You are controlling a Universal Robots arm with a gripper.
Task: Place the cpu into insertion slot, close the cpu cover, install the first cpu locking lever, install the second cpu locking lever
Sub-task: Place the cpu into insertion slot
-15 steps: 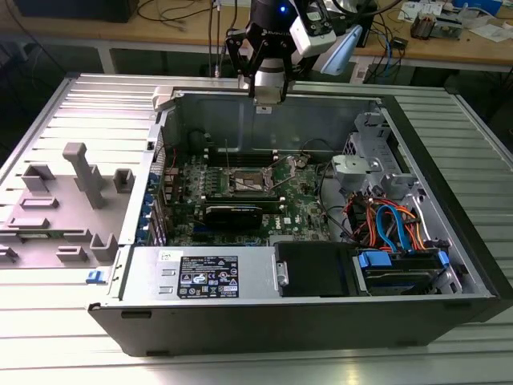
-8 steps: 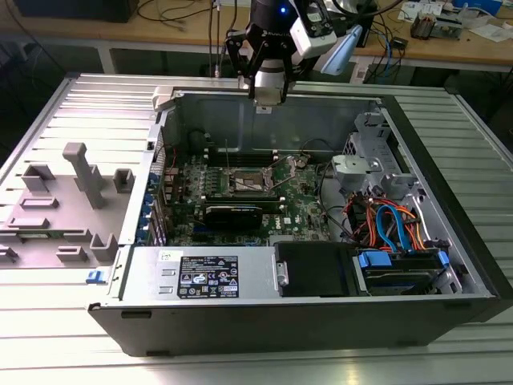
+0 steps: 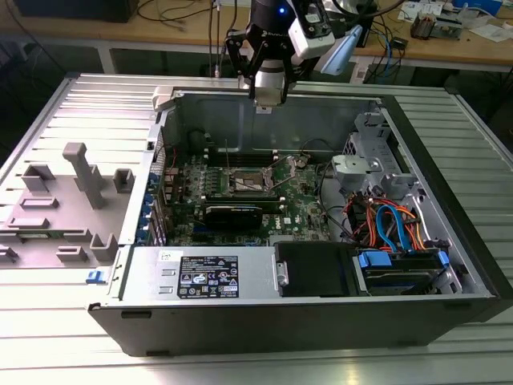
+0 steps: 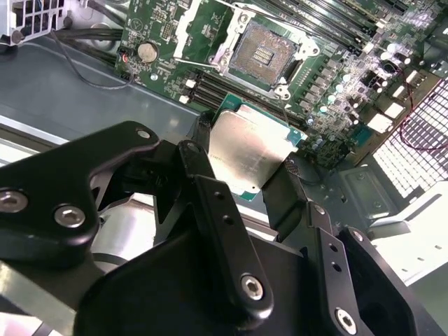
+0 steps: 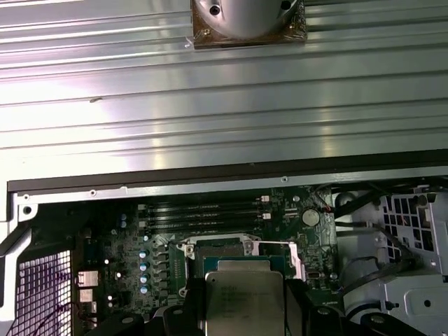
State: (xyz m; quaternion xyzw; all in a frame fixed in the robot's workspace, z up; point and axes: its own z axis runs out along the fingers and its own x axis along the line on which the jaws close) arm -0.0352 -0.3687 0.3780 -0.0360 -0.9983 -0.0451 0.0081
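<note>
Ribbed metal table [image 3: 64, 345], bright glare on slats. Wooden bench [image 3: 160, 36] behind, strewn with cables [image 3: 393, 50], small clutter. Grey moulded fixture [image 3: 72, 200] on table, exterior view's left.

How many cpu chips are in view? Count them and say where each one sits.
1. The cpu is clamped in the gripper, held above and apart from the empty insertion slot. Others could be hidden behind the gripper.
</note>
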